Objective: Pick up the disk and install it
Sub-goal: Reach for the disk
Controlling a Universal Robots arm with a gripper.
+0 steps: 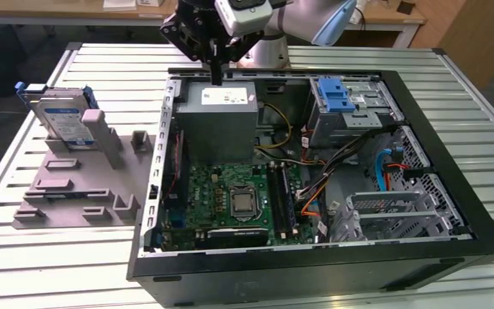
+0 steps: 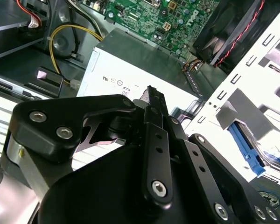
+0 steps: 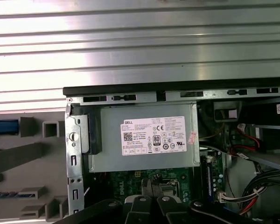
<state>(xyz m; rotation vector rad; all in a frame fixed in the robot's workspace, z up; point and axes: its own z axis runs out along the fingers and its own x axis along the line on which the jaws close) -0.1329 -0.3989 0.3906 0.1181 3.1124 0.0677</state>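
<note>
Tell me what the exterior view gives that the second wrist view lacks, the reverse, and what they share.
Exterior view: the disk standing upright in the grey fixture at the exterior view's left, outside the computer case, apart from the gripper. Second wrist view: the gripper's black linkage seen close, and a black fan with red-and-black wires. Shared: the gripper over the grey power supply, holding nothing, and yellow cables beside it.

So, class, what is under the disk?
The disk stands upright on a grey holder, which lies on the slatted table. The holder's grey posts cover its lower edge, so how it seats there cannot be seen.
</note>
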